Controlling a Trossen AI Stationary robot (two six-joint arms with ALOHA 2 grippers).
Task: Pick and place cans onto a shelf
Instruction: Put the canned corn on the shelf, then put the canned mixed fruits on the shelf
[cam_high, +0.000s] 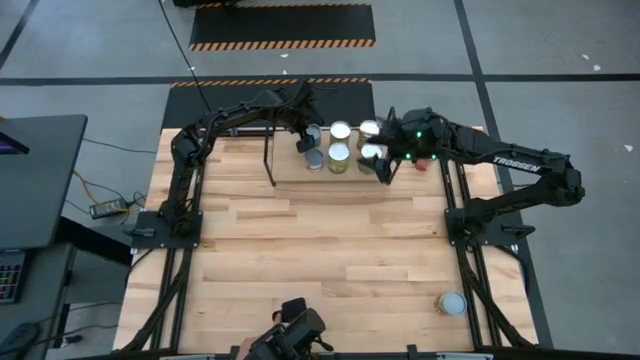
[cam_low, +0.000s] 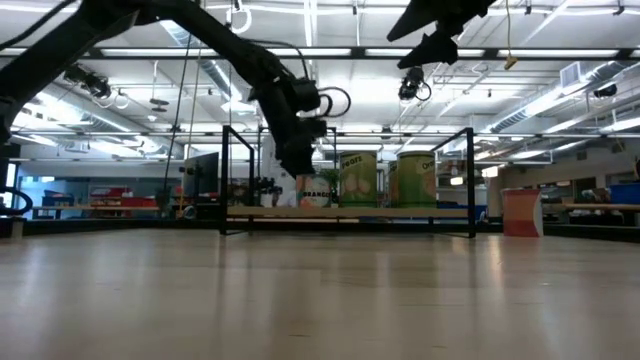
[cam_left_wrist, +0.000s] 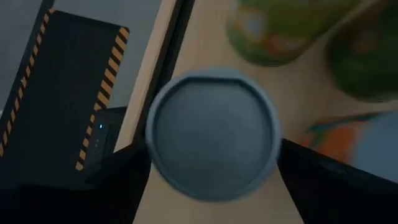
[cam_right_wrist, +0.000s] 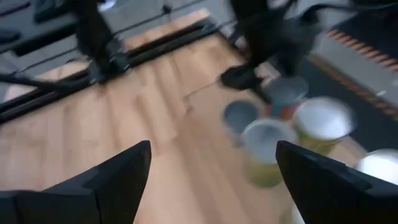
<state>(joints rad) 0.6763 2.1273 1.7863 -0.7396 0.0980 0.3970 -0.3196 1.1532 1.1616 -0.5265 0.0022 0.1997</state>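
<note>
Left wrist view shows the left gripper (cam_left_wrist: 211, 180) directly over a grey-topped can (cam_left_wrist: 212, 134), its two dark fingers (cam_left_wrist: 118, 180) standing either side of the round lid; whether they press the can's wall cannot be told. Jaws stand fairly wide, about the width of that can. This can stands on the shelf (cam_high: 290, 172), at the left end of the group gathered there.

Right wrist view shows the right gripper (cam_right_wrist: 211, 180) with jaws wide apart and nothing between them, held above the shelf's right part.

High view, all places given relative to the shelf: the left gripper (cam_high: 306, 137) sits over the shelf's left part, the right gripper (cam_high: 388, 165) near its right end. Between them stand the cans on the board (cam_high: 340, 155), close together in two short rows; labels seen in the low view are yellow-green (cam_low: 358, 180). One red-labelled can (cam_low: 522, 212) stands just off the shelf's right end. One further can (cam_high: 452, 303) stands well apart from the shelf, on the tabletop (cam_high: 320, 250) toward the near right corner
</note>
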